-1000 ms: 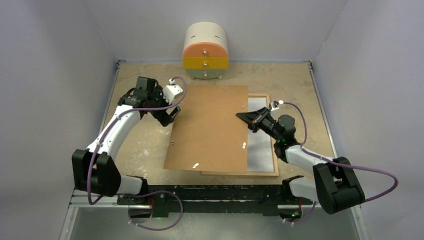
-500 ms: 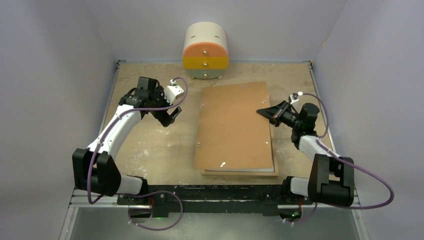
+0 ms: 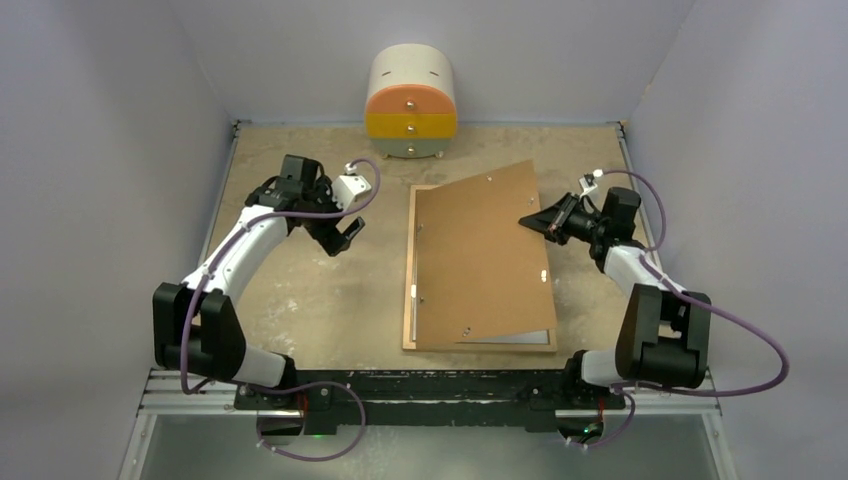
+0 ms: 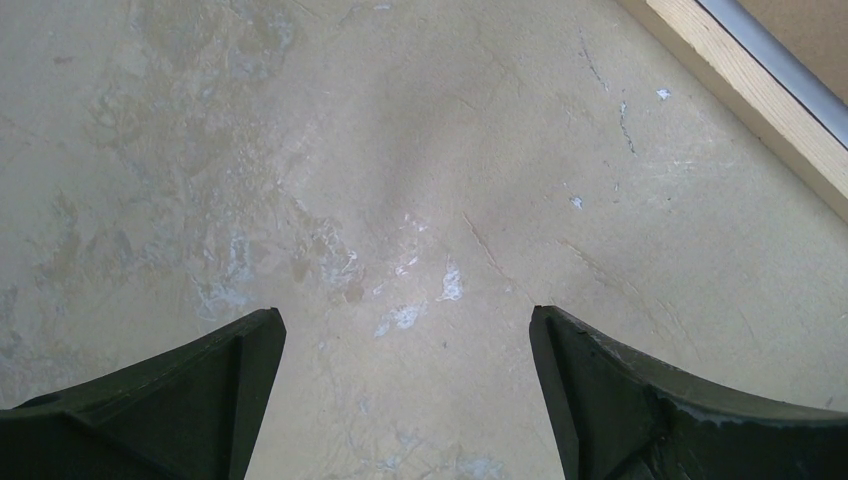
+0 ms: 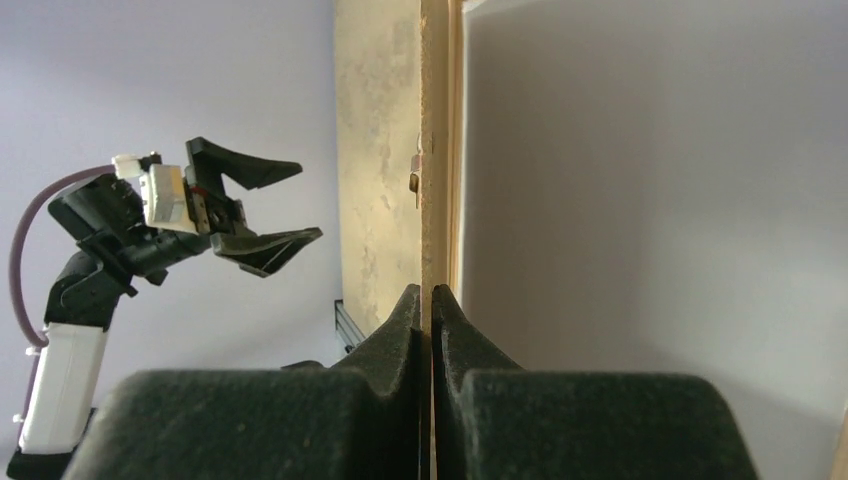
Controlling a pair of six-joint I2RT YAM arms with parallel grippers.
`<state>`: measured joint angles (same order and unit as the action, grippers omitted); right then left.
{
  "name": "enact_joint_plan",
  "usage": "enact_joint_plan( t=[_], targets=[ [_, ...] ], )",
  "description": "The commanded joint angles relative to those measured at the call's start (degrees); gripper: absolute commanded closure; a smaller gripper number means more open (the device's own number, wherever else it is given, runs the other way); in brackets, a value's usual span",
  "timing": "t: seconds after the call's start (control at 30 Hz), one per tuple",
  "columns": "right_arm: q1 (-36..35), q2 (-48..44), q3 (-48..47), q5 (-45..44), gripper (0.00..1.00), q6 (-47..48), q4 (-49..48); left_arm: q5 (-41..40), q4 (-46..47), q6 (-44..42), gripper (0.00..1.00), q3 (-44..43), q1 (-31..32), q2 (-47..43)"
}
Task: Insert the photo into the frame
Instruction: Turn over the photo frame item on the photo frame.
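The light wood frame [image 3: 409, 280] lies flat on the table, right of centre. The brown backing board [image 3: 480, 260] lies over it, slightly askew, far corner past the frame. My right gripper [image 3: 537, 222] is shut on the board's right edge; in the right wrist view the gripper [image 5: 431, 292] pinches the thin board edge [image 5: 432, 150] beside the frame's wood [image 5: 455, 150]. My left gripper [image 3: 345, 232] is open and empty over bare table left of the frame, its jaws wide apart in the left wrist view [image 4: 405, 330]. The photo is hidden; a broad grey-white sheet [image 3: 505, 338] shows under the board.
A round cream, orange and yellow drawer cabinet [image 3: 411, 105] stands at the back centre. Grey walls close in the table on three sides. A corner of the frame [image 4: 740, 90] shows at the top right of the left wrist view. The worn tabletop [image 3: 300, 300] is scuffed.
My right gripper has carried the backing board to the right and turned it, so it now covers the frame. The left arm has barely moved.
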<state>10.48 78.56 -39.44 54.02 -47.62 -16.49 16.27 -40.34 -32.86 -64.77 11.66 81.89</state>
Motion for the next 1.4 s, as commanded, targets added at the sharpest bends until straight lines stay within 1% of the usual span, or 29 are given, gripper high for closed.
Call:
enact_joint_plan(
  t=[0.0, 0.43, 1.03, 1.37],
  targets=[
    [0.3, 1.1, -3.4, 2.5, 1.00, 1.1, 1.5, 1.7, 1.3, -2.0, 0.00, -0.3, 0.2, 0.8],
    [0.4, 4.7, -3.9, 2.7, 1.00, -0.5, -2.3, 1.0, 2.1, -3.1, 0.00, 0.8, 0.2, 1.3],
    [0.9, 6.8, -3.9, 1.2, 1.00, -2.7, -7.3, 0.2, 1.9, -2.7, 0.00, 0.1, 0.2, 2.2],
    [0.9, 7.6, -0.2, 0.7, 1.00, -6.3, -13.9, 0.1, 2.2, -2.7, 0.00, 0.6, 0.2, 2.6]
  ],
)
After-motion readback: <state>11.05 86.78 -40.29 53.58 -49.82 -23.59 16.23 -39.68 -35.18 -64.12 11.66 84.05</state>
